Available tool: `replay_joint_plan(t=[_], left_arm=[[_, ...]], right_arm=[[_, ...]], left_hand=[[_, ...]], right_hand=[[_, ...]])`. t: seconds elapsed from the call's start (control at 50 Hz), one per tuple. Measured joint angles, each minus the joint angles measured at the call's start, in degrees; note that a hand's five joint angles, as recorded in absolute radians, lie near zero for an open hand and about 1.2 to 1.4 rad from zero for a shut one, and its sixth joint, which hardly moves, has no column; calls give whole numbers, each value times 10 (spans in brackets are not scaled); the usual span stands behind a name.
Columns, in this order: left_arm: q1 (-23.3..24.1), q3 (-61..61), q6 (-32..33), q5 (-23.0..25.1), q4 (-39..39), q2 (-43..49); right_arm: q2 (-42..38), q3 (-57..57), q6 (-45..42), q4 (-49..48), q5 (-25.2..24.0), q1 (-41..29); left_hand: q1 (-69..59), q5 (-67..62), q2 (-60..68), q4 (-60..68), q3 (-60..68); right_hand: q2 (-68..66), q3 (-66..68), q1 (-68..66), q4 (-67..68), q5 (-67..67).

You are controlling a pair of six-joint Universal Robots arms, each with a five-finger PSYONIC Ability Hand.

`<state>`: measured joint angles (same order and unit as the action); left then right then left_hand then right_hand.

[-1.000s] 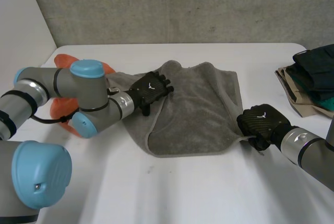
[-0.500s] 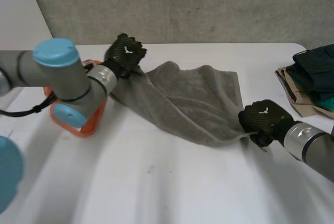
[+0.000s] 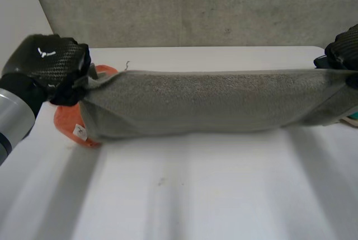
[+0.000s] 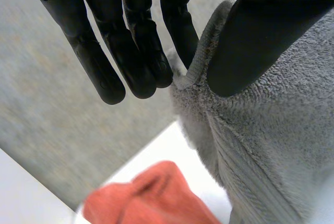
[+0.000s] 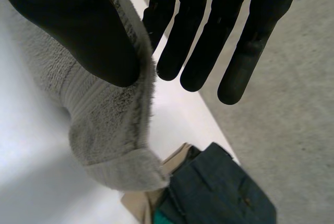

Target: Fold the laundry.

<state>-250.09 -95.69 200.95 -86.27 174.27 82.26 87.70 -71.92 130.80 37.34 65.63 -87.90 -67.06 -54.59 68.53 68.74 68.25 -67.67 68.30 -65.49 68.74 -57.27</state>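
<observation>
A grey towel (image 3: 201, 103) hangs stretched in the air between both hands, above the white table (image 3: 196, 195). My left hand (image 3: 47, 64) holds the towel's left top corner. In the left wrist view the thumb (image 4: 261, 36) pinches the towel's hem (image 4: 271, 145) against the straight fingers. At the towel's right top corner is my right hand (image 3: 345, 47). Its thumb (image 5: 68, 20) presses the towel's edge (image 5: 104, 125) against one finger, and the other fingers stand straight.
An orange cloth (image 3: 70, 125) lies on the table under the towel's left end, and also shows below the left hand (image 4: 156, 198). A pile of folded dark and tan clothes (image 5: 219, 192) sits at the table's right, under the right hand.
Both hands rose and moved apart, lifting the towel off the table and pulling it taut. The left hand went from lying flat on the towel to pinching its corner.
</observation>
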Motion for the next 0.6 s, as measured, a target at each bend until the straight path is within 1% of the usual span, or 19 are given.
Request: replay_joint_plan(t=[0.04,0.14,0.16,0.22,0.28,0.32,0.38,0.4,0.46,0.54,0.6], left_arm=[[0,-7,-6,1,3,15],[1,4,-4,0,24,112],[1,20,0,-3,35,152],[1,71,13,-12,59,231],[1,170,32,-27,97,319],[0,234,39,-35,122,356],[-1,337,39,-47,174,397],[-2,378,37,-53,202,408],[-3,452,25,-71,275,421],[-2,489,4,-93,358,413],[0,481,-8,-103,396,396]], right_arm=[[-14,0,-3,-1,5,-6],[-87,6,-8,-11,34,-43],[-126,17,-8,-20,54,-60],[-183,45,-2,-37,83,-84],[-257,110,20,-75,117,-114],[-291,160,44,-112,130,-129],[-322,233,96,-197,142,-144],[-328,260,124,-248,146,-148],[-324,288,185,-381,151,-150],[-297,269,260,-584,152,-146],[-279,241,288,-680,148,-141]], left_hand=[[0,0,0,0,0],[0,0,0,0,0],[0,0,0,0,0],[0,0,0,0,0],[0,0,0,0,0],[0,0,1,0,0],[0,0,1,0,0],[0,0,1,0,0],[0,0,1,0,0],[0,0,1,0,0],[0,0,1,0,0]], right_hand=[[0,0,0,0,0],[0,0,0,0,0],[0,0,0,0,0],[0,0,0,0,0],[-2,0,0,0,0],[-2,1,0,0,0],[-2,1,0,0,0],[-2,1,0,0,0],[-2,1,0,0,0],[-2,1,0,0,0],[-2,1,0,0,0]])
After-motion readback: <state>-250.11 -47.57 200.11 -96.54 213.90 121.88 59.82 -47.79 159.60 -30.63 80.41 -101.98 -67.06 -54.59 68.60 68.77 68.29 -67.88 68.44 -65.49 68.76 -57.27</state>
